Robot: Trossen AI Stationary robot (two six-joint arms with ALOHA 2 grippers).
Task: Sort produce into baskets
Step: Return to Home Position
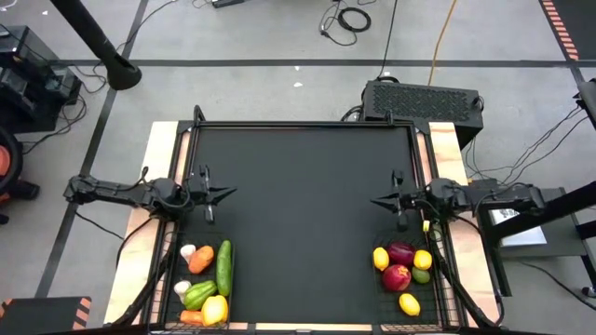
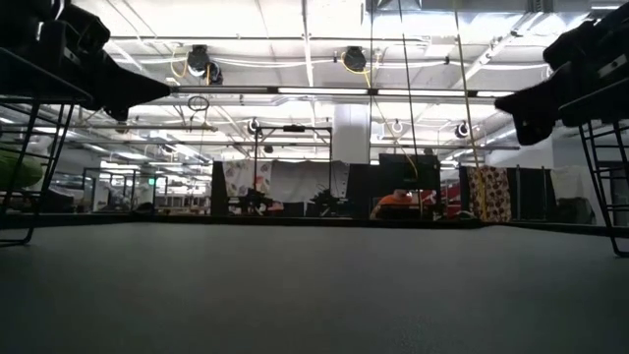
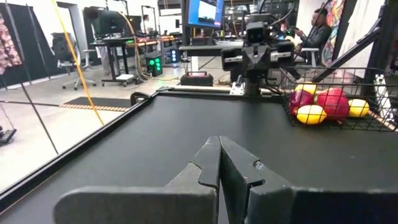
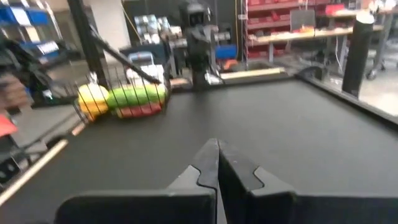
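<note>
Both arms at the table sides; produce lies in two baskets.
Near edge: left basket (image 1: 175,274) contains cucumber (image 1: 223,265), carrot (image 1: 200,259), green pepper (image 1: 198,294), yellow pepper (image 1: 214,309). Right basket (image 1: 384,296) contains lemons (image 1: 380,258) and red apples (image 1: 396,276). Farther in: left gripper (image 1: 228,194) and right gripper (image 1: 374,199) face each other across the tabletop (image 1: 298,214), fingers closed together, gripping nothing.

Matt black surface (image 1: 298,214), pale wood strips (image 1: 160,154) along its side edges; black metal wire baskets (image 3: 380,122); smooth, glossy plastic produce (image 1: 223,267).
</note>
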